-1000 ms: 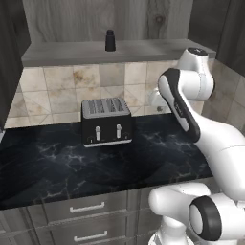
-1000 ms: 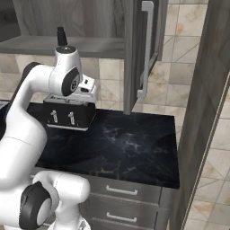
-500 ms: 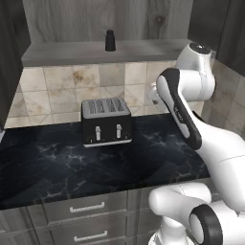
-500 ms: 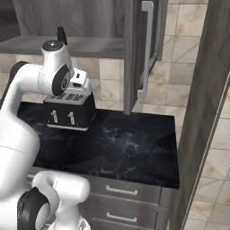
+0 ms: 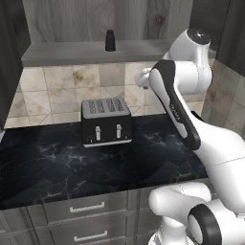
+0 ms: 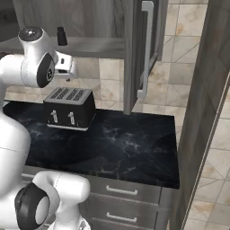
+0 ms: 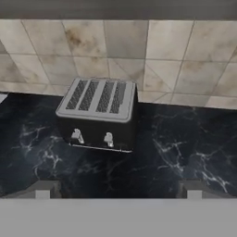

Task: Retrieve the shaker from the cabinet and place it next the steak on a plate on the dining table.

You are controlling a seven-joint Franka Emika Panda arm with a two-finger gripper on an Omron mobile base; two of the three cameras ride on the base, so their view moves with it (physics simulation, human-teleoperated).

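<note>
The shaker (image 5: 110, 40) (image 6: 61, 36), a small black bottle, stands upright on the grey shelf board (image 5: 67, 53) (image 6: 101, 46) of the cabinet. My gripper (image 7: 118, 192) is open, its fingertips (image 7: 44, 190) wide apart with nothing between them. It looks down at the counter and toaster. The white hand (image 6: 67, 67) (image 5: 143, 79) hangs just below the shelf's front edge, lower than the shaker and apart from it. The steak, plate and dining table are out of view.
A black four-slot toaster (image 5: 106, 121) (image 6: 69, 108) (image 7: 99, 113) sits on the black marble counter (image 5: 57, 167) under the shelf. An open cabinet door with a long silver handle (image 6: 144, 49) juts out to the right. Grey drawers (image 5: 86, 208) lie below.
The arm has lifted. The hand has risen from in front of the toaster to just under the shelf, closer to the shaker. The shaker and toaster have not moved.
</note>
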